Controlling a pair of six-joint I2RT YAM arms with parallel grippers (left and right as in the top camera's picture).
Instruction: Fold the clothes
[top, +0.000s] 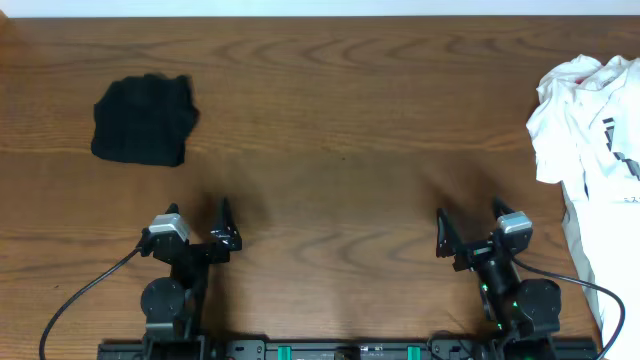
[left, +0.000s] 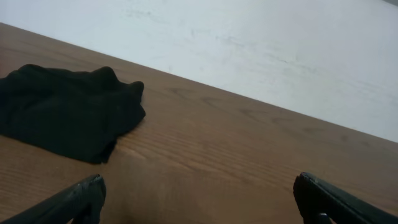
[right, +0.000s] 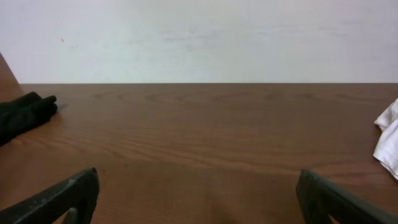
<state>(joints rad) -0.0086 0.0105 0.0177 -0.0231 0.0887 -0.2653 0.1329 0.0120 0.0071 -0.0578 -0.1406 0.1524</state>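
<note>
The clothes, a black shirt (top: 144, 121), lie folded into a compact bundle at the table's far left. In the left wrist view the black shirt (left: 65, 112) rests ahead and to the left of my fingers. The right wrist view catches only an edge of the black shirt (right: 23, 112) at the far left. My left gripper (top: 198, 214) hovers near the front edge, open, with nothing between its fingers. My right gripper (top: 468, 213) sits open near the front right, empty as well. In their own wrist views, the left gripper (left: 200, 188) and the right gripper (right: 198, 186) stand over bare wood.
A crumpled white garment with black print (top: 592, 150) lies at the right edge and hangs down toward the front. A corner of the white garment (right: 388, 137) appears in the right wrist view. The wooden table (top: 330, 150) ends at a white wall behind.
</note>
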